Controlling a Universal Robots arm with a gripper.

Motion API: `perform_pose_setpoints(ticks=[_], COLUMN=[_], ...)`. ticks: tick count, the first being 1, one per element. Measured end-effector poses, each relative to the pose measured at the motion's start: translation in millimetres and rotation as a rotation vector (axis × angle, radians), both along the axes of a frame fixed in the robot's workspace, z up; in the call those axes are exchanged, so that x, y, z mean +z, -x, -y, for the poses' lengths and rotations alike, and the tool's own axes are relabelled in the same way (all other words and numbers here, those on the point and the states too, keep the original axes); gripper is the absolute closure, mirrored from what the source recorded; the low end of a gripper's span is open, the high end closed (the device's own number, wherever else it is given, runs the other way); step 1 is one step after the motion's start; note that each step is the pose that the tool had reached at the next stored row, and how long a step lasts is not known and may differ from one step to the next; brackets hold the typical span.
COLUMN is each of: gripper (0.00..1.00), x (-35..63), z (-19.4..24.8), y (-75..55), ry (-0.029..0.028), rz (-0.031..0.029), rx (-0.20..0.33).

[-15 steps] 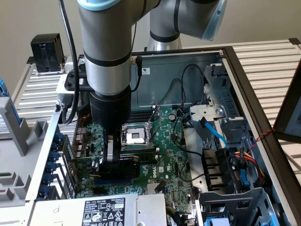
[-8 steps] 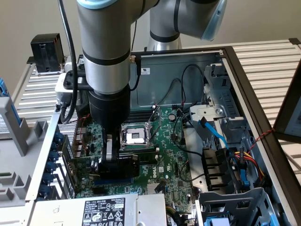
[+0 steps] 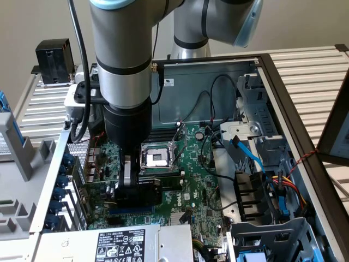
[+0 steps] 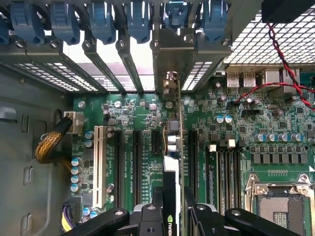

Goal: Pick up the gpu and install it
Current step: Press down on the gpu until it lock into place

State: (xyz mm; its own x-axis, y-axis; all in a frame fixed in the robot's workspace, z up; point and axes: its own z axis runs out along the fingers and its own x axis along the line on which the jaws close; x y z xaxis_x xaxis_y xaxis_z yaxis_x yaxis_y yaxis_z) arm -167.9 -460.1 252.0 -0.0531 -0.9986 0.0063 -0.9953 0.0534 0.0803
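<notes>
pickup's done: the gripper (image 4: 173, 216) has its jaws clamped on the gpu (image 4: 180, 147), held edge-on right over a motherboard (image 4: 142, 105) slot, bracket at the rear opening. seating looks unfinished.

My arm reaches straight down, wrist vertical. My gripper (image 3: 132, 188) points downward, and in the wrist view my gripper (image 4: 172, 209) has its two fingers (image 4: 155, 206) drawn close together, clamped on the thin gpu (image 4: 178, 147) standing edge-on between my jaws.
</notes>
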Motion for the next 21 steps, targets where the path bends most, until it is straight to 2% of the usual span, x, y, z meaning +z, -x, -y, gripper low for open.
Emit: perform_pose_setpoints(ticks=[6,21], gripper=[0.74,0.74], x=[0.0,-0.4], z=[0.0,0.0], y=[0.2,2.3], ry=[0.0000,-0.0010], rz=[0.0070,0.0190], rx=[0.000,0.000])
